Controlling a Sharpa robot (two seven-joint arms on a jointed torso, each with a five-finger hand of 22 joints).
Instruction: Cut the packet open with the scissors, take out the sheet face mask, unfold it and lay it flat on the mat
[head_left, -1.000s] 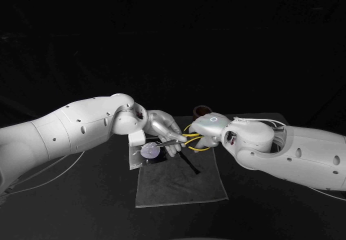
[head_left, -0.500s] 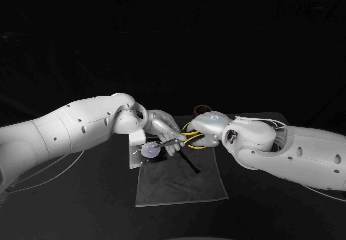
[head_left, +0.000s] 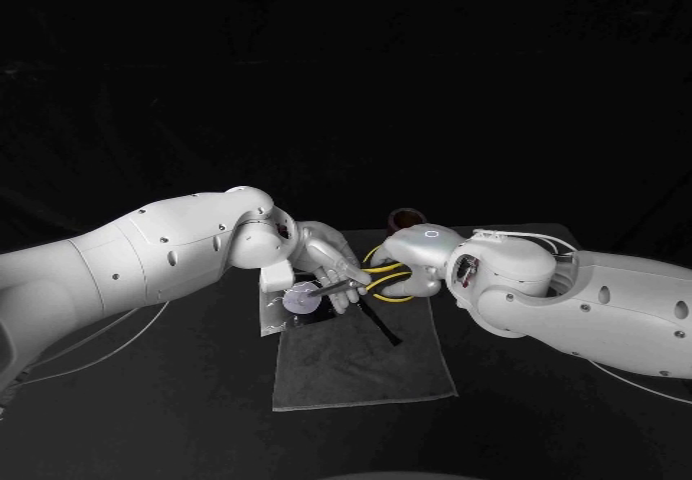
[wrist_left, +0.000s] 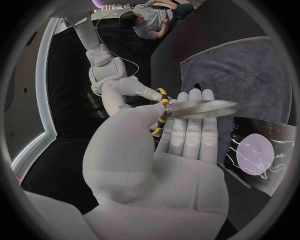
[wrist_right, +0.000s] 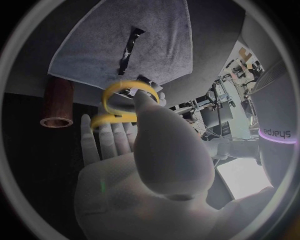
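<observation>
The scissors (head_left: 378, 277) have yellow handles (wrist_left: 161, 117) and hang over the far end of the grey mat (head_left: 361, 355). My left hand (head_left: 329, 262) pinches their silver blades (wrist_left: 201, 107) between thumb and fingers. My right hand (head_left: 414, 255) meets the handles from the other side, its thumb and fingertips at the yellow loops (wrist_right: 122, 102). The shiny packet (head_left: 289, 305) with a pale round mark (wrist_left: 255, 152) lies below my left hand at the mat's left edge, and no finger touches it.
A narrow dark strip (head_left: 379, 323) lies on the mat (wrist_right: 125, 40), just below the hands. A brown cylinder (head_left: 405, 216) stands behind the mat's far edge, close to my right hand (wrist_right: 131, 165). The near half of the mat is bare.
My right hand has opened wider at the scissor handles. My left hand still holds the blades in the same place.
</observation>
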